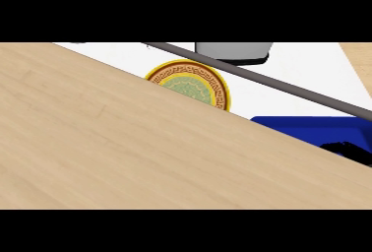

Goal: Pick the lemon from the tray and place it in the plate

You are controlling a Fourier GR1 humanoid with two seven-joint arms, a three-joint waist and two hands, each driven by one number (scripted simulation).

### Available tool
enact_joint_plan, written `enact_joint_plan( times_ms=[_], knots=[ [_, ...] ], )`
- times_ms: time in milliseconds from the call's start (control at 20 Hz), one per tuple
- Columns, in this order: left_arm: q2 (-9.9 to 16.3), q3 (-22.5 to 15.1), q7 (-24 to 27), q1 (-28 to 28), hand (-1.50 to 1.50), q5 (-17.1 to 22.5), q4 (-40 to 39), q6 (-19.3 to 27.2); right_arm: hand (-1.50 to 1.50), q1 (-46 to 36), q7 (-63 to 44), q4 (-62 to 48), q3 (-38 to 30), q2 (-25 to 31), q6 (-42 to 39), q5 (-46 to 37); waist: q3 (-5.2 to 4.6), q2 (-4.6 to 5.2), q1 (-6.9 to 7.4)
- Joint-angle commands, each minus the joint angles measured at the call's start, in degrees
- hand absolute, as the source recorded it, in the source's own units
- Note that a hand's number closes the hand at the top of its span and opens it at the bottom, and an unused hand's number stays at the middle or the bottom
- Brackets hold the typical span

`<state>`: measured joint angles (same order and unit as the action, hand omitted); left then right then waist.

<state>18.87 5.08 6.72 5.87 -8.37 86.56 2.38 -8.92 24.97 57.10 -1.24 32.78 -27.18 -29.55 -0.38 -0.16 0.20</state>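
1. Wood panel (109, 138) – a pale, grained surface that fills the lower left of the head view. Its straight edge runs diagonally from the upper left down to the right border and covers whatever lies under it.

2. Tabletop (305, 64) – white, visible only above that diagonal edge.

3. Plate (190, 82) – round, with a yellow rim, a brown band carrying a key pattern and a pale green patterned centre. It lies on the tabletop; its lower left part is hidden by the panel.

4. Tray (305, 127) – deep blue, at the right, well apart from the plate. Only its upper corner region shows; the rest is covered by the panel or cut by the right border.

5. Lemon – not visible in this view. Its position and appearance cannot be told; the exposed part of the plate carries nothing.

6. Right robot hand (352, 150) – a black shape at the right border, over the tray, just above the panel edge. Whether it is wide, narrow or holding anything cannot be told.

7. Grey bar (291, 88) – crosses the tabletop diagonally, in front of the tray's far edge.

8. Grey block (232, 50) – at the top edge, on a black base, beyond the bar.
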Motion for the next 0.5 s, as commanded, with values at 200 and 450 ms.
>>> enact_joint_plan(
  times_ms=[200, 450],
  knots=[
    [-1.44, -2.93, 2.04, -2.07, 0.0, -2.17, -0.39, -0.86, 1.5, -20.86, -4.03, -7.9, 3.69, 1.24, 3.87, -9.87, 0.55, 1.51, 5.51],
    [-2.14, -4.97, 1.82, -5.31, 0.0, -2.59, -1.54, -2.12, 1.5, -31.31, -4.41, -14.35, 6.53, 1.4, 7.98, -16.33, 0.69, 2.58, 8.12]
  ],
)
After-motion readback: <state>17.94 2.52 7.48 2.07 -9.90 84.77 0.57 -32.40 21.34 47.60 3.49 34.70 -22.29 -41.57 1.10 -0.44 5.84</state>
